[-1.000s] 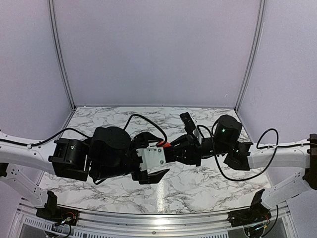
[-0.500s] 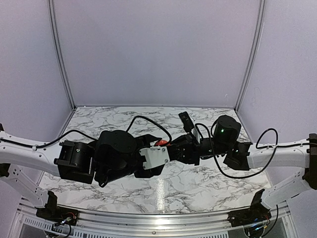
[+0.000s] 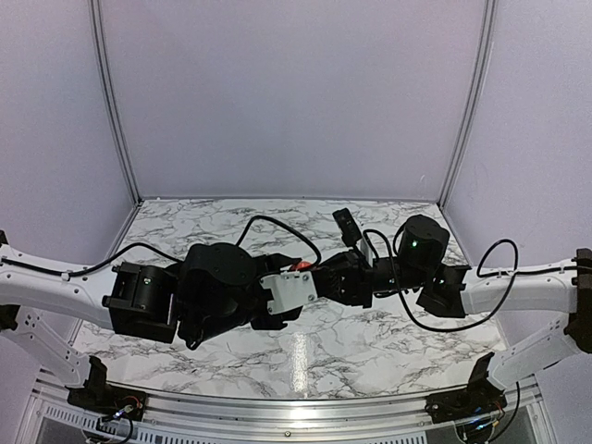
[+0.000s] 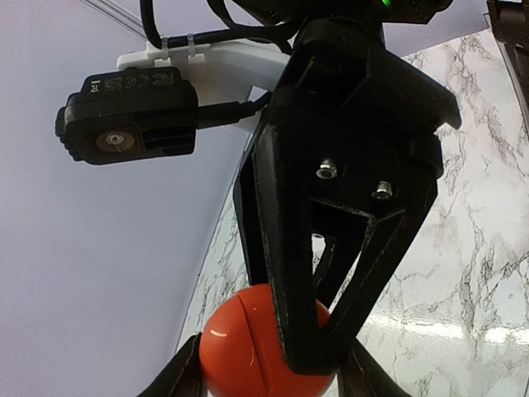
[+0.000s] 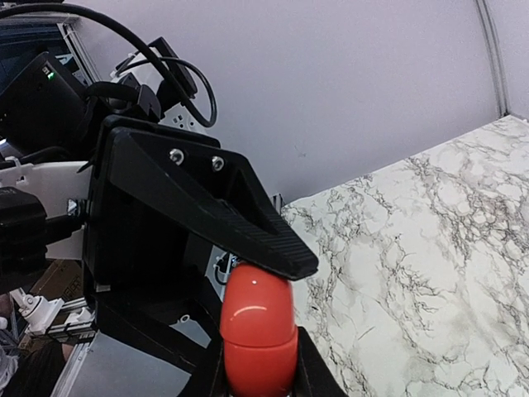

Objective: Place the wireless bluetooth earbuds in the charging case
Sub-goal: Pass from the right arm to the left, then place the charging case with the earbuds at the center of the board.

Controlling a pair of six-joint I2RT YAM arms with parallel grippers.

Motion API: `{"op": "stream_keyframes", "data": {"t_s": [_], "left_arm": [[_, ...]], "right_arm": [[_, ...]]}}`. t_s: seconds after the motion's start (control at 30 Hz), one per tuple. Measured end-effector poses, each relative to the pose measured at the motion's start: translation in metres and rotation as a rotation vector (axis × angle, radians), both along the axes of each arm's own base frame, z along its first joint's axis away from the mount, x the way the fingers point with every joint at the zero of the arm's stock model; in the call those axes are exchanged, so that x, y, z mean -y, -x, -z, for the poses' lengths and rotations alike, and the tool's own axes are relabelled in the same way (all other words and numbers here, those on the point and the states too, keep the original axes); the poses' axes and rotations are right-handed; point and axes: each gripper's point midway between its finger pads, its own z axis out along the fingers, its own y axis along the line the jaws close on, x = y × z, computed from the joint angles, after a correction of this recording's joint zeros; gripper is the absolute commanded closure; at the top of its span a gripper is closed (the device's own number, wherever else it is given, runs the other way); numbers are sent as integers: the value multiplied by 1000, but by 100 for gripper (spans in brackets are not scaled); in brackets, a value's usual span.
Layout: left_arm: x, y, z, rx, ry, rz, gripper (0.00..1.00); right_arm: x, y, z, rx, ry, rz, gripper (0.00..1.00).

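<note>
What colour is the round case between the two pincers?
The case is orange-red, clearest in the right wrist view.

Glossy white marble tabletop (image 3: 370, 342) veined with grey
</note>
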Motion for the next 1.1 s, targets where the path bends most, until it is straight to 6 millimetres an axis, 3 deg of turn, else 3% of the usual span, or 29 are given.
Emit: {"op": "stream_keyframes", "data": {"t_s": [0.27,0.43,0.57,0.67,0.8,0.97,1.1], "left_arm": [[-1,-7,13,-111,34,29,58],[-13,-31,23,-251,102,17,58],[-21,-59,33,-373,170,-17,56],[-19,-83,51,-472,206,-50,56],[-8,-118,103,-621,193,-125,57],[-7,-152,176,-799,160,-243,57],[-8,-180,202,-879,180,-319,56]], "right_arm": [[7,-16,-15,37,-46,66,28],[30,-40,-35,73,-90,180,6],[64,-68,-44,98,-114,335,1],[88,-83,-39,92,-104,439,1],[113,-97,-24,71,-73,548,1],[127,-102,-3,40,-31,609,1],[129,-103,7,23,-7,620,2]]}}
